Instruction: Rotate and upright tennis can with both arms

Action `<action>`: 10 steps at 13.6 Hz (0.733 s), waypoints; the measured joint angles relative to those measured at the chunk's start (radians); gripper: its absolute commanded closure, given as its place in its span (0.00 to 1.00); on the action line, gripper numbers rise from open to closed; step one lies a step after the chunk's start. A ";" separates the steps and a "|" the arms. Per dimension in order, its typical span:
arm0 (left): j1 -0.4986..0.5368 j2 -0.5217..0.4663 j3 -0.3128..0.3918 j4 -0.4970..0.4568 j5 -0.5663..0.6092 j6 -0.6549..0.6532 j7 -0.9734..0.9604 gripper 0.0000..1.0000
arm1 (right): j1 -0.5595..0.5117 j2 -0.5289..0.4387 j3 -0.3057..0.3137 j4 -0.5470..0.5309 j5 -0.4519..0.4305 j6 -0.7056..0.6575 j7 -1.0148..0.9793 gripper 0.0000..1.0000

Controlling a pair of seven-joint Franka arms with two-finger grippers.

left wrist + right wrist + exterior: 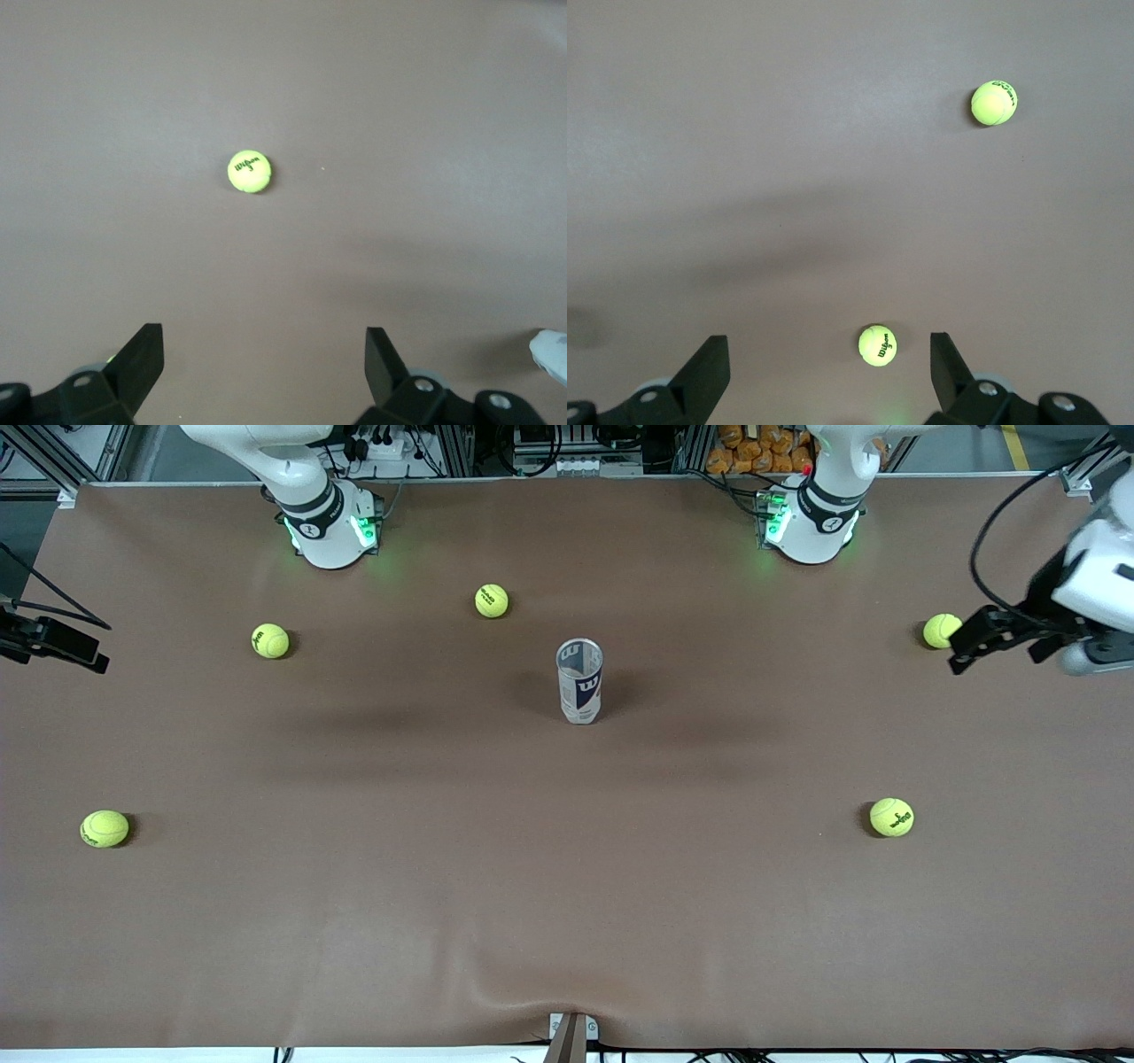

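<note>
The tennis can point(579, 681) stands upright in the middle of the brown table point(567, 886), its open silver rim on top and the navy label with the white "W" facing the front camera. Neither gripper touches it, and part of it shows at the right edge of the left wrist view. My left gripper point(973, 640) is open and empty, up in the air over the left arm's end of the table; its fingers stand wide apart in the left wrist view point(264, 354). My right gripper point(58, 645) is open and empty over the right arm's end, as the right wrist view point(830, 354) also shows.
Several yellow-green tennis balls lie scattered on the table, among them one point(492, 600) near the bases, one point(891, 817) and one point(104, 828) nearer the front camera. One ball point(249, 171) lies below my left gripper. Two balls point(877, 344) point(994, 102) lie below my right gripper.
</note>
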 measured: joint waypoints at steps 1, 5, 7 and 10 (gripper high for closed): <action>-0.001 0.009 0.008 0.013 0.000 0.000 0.007 0.00 | 0.000 0.000 0.000 0.000 0.000 0.000 0.000 0.00; -0.026 0.040 0.010 0.056 0.000 0.000 0.008 0.00 | 0.000 0.000 0.000 0.000 0.000 0.001 0.000 0.00; -0.027 0.041 0.010 0.060 0.000 -0.004 0.008 0.00 | 0.000 0.000 0.000 0.000 0.000 0.001 0.000 0.00; -0.028 0.041 0.010 0.065 0.000 -0.006 0.008 0.00 | 0.000 0.000 0.000 0.000 0.000 0.002 0.000 0.00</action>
